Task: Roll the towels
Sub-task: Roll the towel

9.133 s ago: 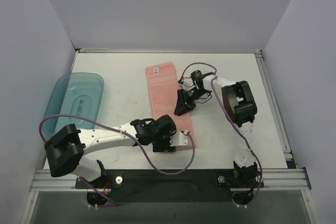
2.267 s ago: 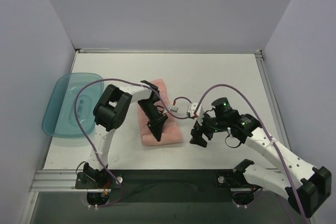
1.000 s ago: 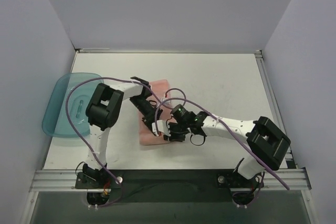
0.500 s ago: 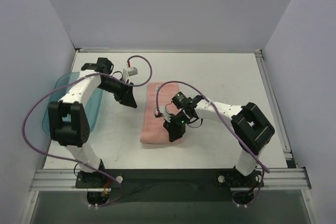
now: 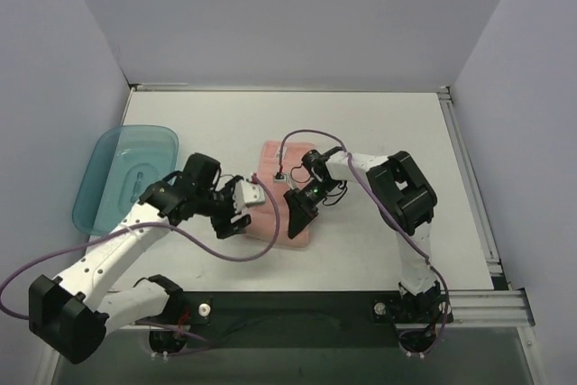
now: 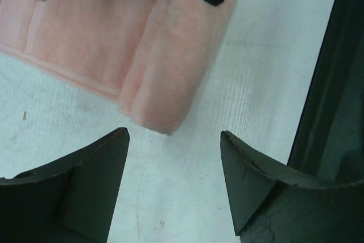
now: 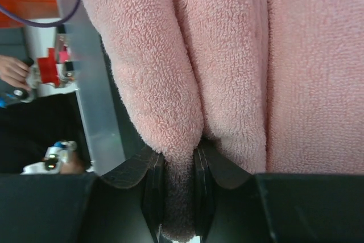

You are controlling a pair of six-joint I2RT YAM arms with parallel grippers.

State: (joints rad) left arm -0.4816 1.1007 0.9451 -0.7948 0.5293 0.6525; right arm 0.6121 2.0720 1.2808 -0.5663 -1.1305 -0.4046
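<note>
Left end effector [image 6: 173, 135] released, just off the towel [image 6: 165, 78] roll | right end effector [image 7: 179, 160] clenched on towel fold

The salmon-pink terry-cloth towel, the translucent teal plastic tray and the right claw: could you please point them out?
salmon-pink terry-cloth towel [image 5: 272, 158]: top external view, flat far end.
translucent teal plastic tray [image 5: 122, 164]: top external view, bare floor.
right claw [image 7: 179, 183]: right wrist view, between fingertips.

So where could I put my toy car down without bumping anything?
The far strip of table between the back wall and the towel is bare, and so is the right side between the right arm and the rail. The middle is crowded: the left tool and right tool meet at the towel, and the tray fills the left.
</note>
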